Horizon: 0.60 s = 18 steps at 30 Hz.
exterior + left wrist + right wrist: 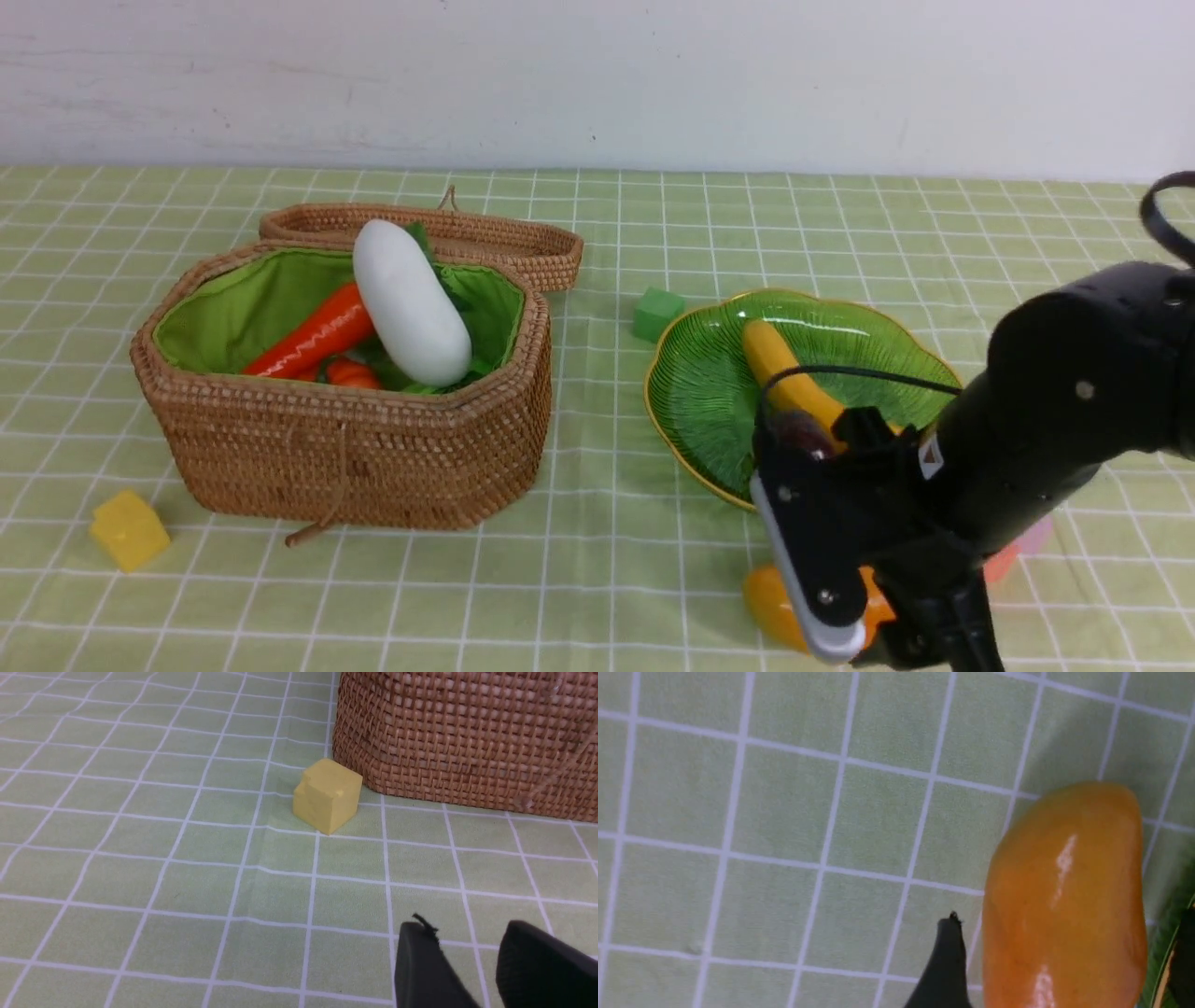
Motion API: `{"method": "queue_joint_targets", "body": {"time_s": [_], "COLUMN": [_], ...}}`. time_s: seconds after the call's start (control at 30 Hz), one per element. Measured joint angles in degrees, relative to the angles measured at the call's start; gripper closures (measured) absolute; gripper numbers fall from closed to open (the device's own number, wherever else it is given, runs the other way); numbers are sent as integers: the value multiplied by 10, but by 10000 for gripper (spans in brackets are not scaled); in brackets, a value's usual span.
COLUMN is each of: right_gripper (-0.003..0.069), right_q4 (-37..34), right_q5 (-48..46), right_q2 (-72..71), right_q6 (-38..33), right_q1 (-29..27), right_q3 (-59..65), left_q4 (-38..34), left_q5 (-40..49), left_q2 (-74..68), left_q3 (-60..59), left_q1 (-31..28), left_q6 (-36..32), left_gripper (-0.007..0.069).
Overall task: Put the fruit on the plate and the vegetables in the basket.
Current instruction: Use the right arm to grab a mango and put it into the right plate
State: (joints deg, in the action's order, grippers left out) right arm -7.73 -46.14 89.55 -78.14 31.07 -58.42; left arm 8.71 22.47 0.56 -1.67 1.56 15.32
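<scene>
The mango (770, 605) lies on the cloth just in front of the plate (695, 392). My right gripper (840, 630) is open and straddles it. In the right wrist view the mango (1064, 896) fills the space between the fingers (945, 961) with a small gap, and the plate rim (1164, 952) shows beside it. The banana (780, 373) lies on the plate, with the dark mangosteen (798, 431) half hidden behind my gripper. The basket (355, 457) holds the white radish (411, 303), the carrot (313, 336) and the pumpkin (353, 373). The gourd is hidden. My left gripper (467, 926) is empty, jaws a little apart.
A yellow foam cube (129, 529) sits left of the basket's front, also in the left wrist view (327, 795) beside the basket wall (467, 732). A green cube (657, 314) lies left of the plate. A pink cube (1022, 551) shows under my right arm. The basket lid (523, 245) lies open behind.
</scene>
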Motion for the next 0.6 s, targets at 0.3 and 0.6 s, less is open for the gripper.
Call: {"method": "queue_joint_targets", "body": {"time_s": [0.3, 0.6], "right_gripper": [66, 137], "right_q4": [30, 24], "right_q5": [37, 14], "right_q2": [89, 115], "right_q6": [-38, -19], "right_q1": [0, 0], "right_q3": [0, -3], "left_q4": [0, 0], "left_q5": [0, 0], "left_q2": [0, 0], "left_q3": [0, 0], "left_q1": [0, 0], "left_q6": [0, 0], "left_gripper": [386, 386]}}
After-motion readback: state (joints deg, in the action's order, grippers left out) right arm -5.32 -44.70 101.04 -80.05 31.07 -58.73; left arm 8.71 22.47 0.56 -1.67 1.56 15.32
